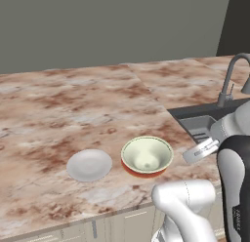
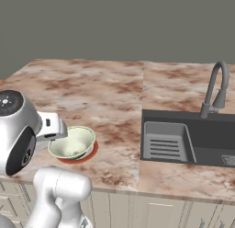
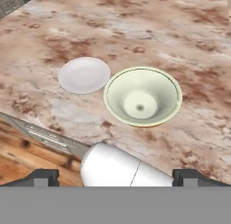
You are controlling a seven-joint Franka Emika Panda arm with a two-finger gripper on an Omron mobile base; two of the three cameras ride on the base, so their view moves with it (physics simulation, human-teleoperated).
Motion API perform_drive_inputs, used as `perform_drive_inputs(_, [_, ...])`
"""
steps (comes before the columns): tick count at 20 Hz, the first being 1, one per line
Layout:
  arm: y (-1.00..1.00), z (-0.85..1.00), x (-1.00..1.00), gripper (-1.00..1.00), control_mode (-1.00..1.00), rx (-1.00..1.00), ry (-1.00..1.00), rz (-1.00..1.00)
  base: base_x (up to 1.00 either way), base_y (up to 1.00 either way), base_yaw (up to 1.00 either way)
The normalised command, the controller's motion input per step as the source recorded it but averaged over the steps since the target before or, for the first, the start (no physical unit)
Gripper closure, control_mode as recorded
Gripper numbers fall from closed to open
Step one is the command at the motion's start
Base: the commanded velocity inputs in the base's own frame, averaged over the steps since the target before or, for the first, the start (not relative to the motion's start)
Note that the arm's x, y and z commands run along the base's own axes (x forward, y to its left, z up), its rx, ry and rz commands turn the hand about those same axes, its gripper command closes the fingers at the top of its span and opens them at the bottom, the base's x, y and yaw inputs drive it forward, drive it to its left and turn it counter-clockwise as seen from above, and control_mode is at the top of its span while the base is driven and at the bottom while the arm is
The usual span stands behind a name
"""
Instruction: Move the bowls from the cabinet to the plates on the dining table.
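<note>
A pale olive-tan bowl [image 1: 146,154] [image 2: 72,142] [image 3: 142,96] with a yellowish rim sits upright on a plate whose red-orange edge [image 1: 141,172] [image 2: 87,156] shows beneath it, near the front of the pink-brown marbled dining table [image 1: 73,104]. Just left of it lies a second small plate [image 1: 89,165] [image 3: 84,74], white and bare. My gripper [image 3: 116,175] hovers back from the bowl, above the table's front edge. It is open, its dark fingertips [image 3: 43,175] wide apart and holding nothing. The cabinet is out of view.
A dark sink [image 1: 200,121] [image 2: 183,139] with a grey gooseneck faucet [image 1: 229,82] [image 2: 213,91] is set into the counter right of the bowl. Cream drawer fronts [image 1: 97,229] run under the table's front edge. A plain grey wall stands behind.
</note>
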Motion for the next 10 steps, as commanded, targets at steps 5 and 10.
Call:
perform_drive_inputs(5, [0.0,0.0,0.0,-1.0,1.0,0.0,0.0,0.0,-0.02,0.01,0.0])
perform_drive_inputs(10, [0.0,0.0,0.0,-1.0,1.0,0.0,0.0,0.0,-0.32,0.05,0.05])
